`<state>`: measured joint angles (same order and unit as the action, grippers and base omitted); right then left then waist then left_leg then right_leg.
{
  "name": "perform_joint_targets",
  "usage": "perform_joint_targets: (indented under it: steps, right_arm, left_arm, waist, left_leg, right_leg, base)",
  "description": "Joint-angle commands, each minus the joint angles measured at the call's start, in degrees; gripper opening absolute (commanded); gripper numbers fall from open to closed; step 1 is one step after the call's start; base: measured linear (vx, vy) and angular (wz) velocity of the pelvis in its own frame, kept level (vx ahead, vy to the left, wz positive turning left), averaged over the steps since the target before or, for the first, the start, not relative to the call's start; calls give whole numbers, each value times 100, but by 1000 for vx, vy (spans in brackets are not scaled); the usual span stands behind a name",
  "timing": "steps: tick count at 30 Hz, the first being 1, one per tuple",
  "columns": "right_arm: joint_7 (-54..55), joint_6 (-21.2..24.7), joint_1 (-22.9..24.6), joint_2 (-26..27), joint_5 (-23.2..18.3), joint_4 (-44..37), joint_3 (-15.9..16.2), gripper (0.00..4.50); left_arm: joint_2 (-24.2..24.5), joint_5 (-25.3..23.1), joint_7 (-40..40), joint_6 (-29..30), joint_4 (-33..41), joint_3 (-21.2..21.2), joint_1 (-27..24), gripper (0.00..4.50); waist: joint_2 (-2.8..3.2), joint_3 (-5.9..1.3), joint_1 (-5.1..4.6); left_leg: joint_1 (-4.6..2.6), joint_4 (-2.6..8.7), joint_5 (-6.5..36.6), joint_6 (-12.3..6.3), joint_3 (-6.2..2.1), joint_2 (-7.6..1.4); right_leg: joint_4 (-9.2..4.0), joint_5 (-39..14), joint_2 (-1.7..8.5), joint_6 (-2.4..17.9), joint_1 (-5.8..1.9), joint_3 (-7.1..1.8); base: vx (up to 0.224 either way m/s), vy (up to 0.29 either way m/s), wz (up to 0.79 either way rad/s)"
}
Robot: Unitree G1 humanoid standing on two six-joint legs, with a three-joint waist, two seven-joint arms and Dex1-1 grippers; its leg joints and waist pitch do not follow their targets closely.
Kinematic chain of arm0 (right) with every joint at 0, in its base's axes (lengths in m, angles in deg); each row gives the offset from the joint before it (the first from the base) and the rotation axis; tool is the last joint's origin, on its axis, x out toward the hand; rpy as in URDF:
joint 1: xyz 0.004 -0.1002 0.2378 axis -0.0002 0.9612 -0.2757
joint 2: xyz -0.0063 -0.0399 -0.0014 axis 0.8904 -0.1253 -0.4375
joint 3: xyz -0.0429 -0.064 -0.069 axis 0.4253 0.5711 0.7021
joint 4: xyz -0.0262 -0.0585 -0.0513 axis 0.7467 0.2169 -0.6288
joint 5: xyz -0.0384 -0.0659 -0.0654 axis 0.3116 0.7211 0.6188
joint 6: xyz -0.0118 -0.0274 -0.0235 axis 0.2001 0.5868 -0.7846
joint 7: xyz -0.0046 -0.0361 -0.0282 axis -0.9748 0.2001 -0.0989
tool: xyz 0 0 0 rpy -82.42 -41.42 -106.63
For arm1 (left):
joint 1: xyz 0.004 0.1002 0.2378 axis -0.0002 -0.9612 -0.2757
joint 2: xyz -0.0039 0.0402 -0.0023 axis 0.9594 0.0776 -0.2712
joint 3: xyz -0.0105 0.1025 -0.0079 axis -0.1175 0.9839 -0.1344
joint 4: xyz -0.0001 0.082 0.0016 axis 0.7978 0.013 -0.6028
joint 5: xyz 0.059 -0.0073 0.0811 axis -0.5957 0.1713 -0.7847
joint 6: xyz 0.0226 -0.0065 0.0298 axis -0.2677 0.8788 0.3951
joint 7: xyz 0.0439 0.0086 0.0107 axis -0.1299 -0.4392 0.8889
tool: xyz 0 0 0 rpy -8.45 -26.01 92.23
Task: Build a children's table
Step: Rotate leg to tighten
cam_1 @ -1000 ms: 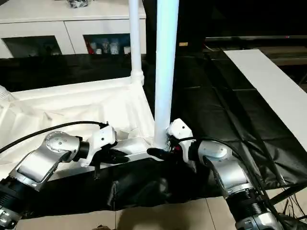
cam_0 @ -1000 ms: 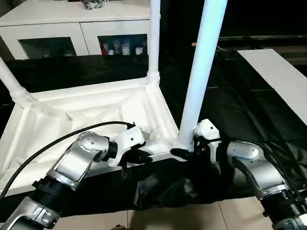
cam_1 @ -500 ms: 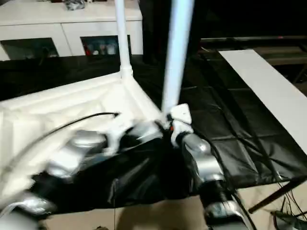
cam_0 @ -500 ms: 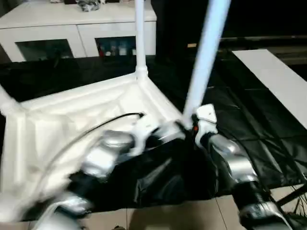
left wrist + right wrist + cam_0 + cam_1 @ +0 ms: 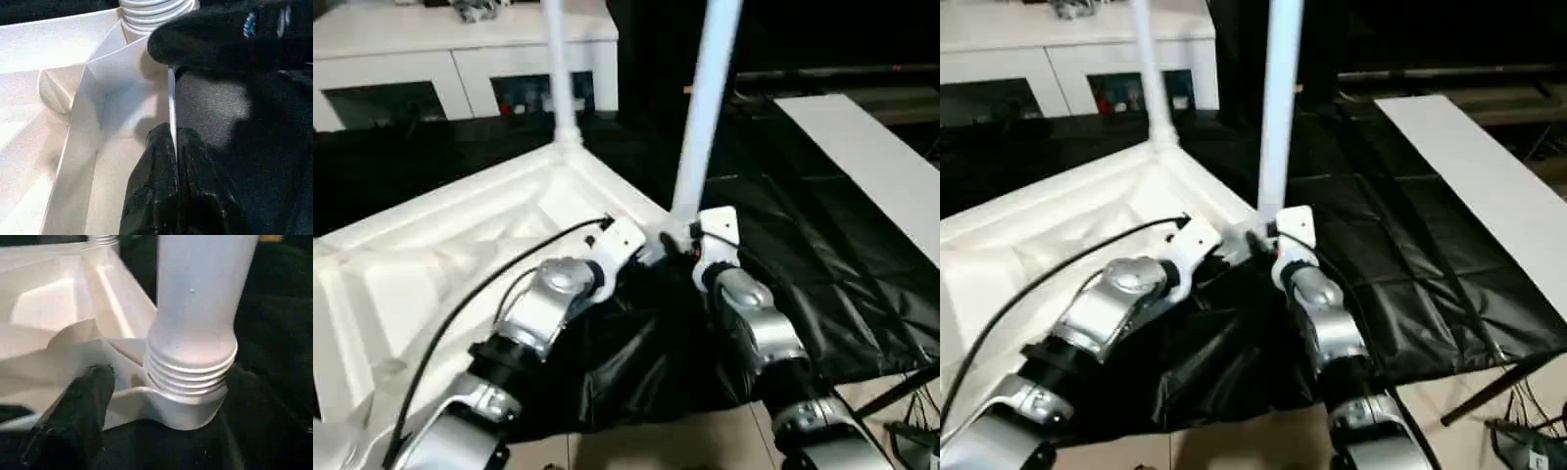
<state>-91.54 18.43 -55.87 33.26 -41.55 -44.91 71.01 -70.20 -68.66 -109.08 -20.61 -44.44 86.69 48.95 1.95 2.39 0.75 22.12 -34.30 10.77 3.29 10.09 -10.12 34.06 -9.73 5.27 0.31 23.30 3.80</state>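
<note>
The children's table lies upside down on the black cloth, its white ribbed tabletop point(image 5: 431, 264) facing up. A white leg point(image 5: 705, 108) stands in the near corner socket point(image 5: 181, 411), and another leg point(image 5: 558, 78) stands at the far corner. My left gripper point(image 5: 172, 134) is shut on the tabletop's thin rim point(image 5: 171, 98) just beside that near corner. My right gripper point(image 5: 677, 240) is at the base of the near leg point(image 5: 200, 293). It is open, and its one visible finger point(image 5: 78, 416) stands a gap away from the threaded collar.
A white cabinet with glass doors point(image 5: 460, 59) stands behind the work. A flat white board point(image 5: 862, 157) lies on the black cloth point(image 5: 803, 255) at the right. Tiled floor point(image 5: 705, 441) and a dark stand leg point(image 5: 901, 382) show at the front.
The whole view has shifted and tilted, so the camera has moved. My right gripper's finger has come off the leg's base as the jaws widened. My left gripper still pinches the rim.
</note>
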Motion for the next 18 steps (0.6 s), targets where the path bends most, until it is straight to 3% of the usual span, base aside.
perform_joint_targets:
  steps: [1,2,4,5,7,9,11,12,17,18]
  right_arm:
    - [-355,4,69,-237,92,-417,85,406]
    - [-809,105,196,-419,-35,-672,88,406]
    - [-1574,227,412,-739,-233,-1054,188,406]
    - [-2001,272,543,-936,-347,-1260,262,406]
    - [-2445,257,691,-1195,-425,-1478,398,406]
    - [-3155,234,920,-1666,-553,-1821,661,406]
    - [-3199,242,932,-1690,-564,-1842,671,406]
    - [-3472,310,990,-1818,-643,-1946,727,406]
    - [-3926,426,1002,-1923,-646,-2044,811,406]
    - [-4005,442,972,-1949,-636,-2025,865,406]
  left_arm:
    - [248,-49,-326,-83,250,46,-192,0]
    - [432,6,-621,-177,388,84,-284,0]
    - [687,122,-1073,-327,542,142,-405,0]
    - [836,200,-1318,-346,630,168,-472,0]
    - [1036,330,-1727,-503,754,237,-563,0]
    - [1470,567,-2578,-640,1103,436,-734,0]
    - [1493,574,-2615,-606,1131,442,-744,0]
    - [1634,670,-2890,-432,1312,467,-801,0]
    - [1830,923,-3307,-116,1663,495,-900,0]
    - [1847,917,-3311,-161,1666,498,-910,0]
  waist:
    - [-38,-385,55]
    - [-8,-387,61]
    - [-29,-371,74]
    - [-10,-374,98]
    - [-6,-367,109]
    - [-2,-342,144]
    - [4,-316,131]
    - [4,-322,155]
    - [-2,-298,186]
    - [-25,-302,186]
  left_leg:
    - [-36,393,784,-495,-72,-228]
    - [-57,386,760,-545,-66,-234]
    - [-52,398,837,-621,-67,-249]
    - [-79,394,944,-625,-63,-256]
    - [-78,406,972,-594,-66,-266]
    - [-107,436,1319,-449,-68,-284]
    - [-115,466,1449,-367,-67,-294]
    - [-167,461,1574,-305,-56,-299]
    - [-167,492,1692,-189,-60,-305]
    - [-139,492,1645,-176,-64,-298]
  right_leg:
    - [-328,-607,288,1309,-338,-204]
    - [-320,-575,284,1343,-326,-211]
    - [-317,-552,274,1344,-340,-215]
    - [-325,-591,268,1348,-334,-215]
    - [-319,-628,266,1382,-329,-216]
    - [-356,-1090,273,1319,-298,-224]
    - [-369,-1248,261,1318,-268,-233]
    - [-383,-1341,268,1334,-248,-243]
    - [-395,-1632,276,1238,-232,-263]
    - [-388,-1586,278,1228,-248,-260]
  base:
    - [0,0,0]
    - [0,0,0]
    - [0,0,0]
    - [0,0,0]
    - [0,0,0]
    - [0,0,0]
    - [0,0,0]
    - [0,0,0]
    - [0,0,0]
    - [0,0,0]
